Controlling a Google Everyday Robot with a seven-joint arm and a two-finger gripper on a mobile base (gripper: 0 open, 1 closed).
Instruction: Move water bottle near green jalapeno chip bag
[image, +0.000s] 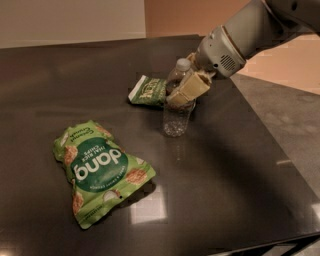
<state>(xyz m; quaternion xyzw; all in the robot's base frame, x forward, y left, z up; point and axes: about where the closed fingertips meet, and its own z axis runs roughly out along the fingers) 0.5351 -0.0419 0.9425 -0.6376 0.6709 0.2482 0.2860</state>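
The water bottle is a small clear plastic bottle with a white cap, standing upright on the dark table just right of the green jalapeno chip bag. The small dark green bag lies flat behind and to the left of the bottle, nearly touching it. My gripper comes in from the upper right and is opening around the bottle's upper half; one tan finger lies across its front.
A larger bright green "dong" bag lies at the front left of the dark table. The table's right edge runs diagonally past a grey floor at the right.
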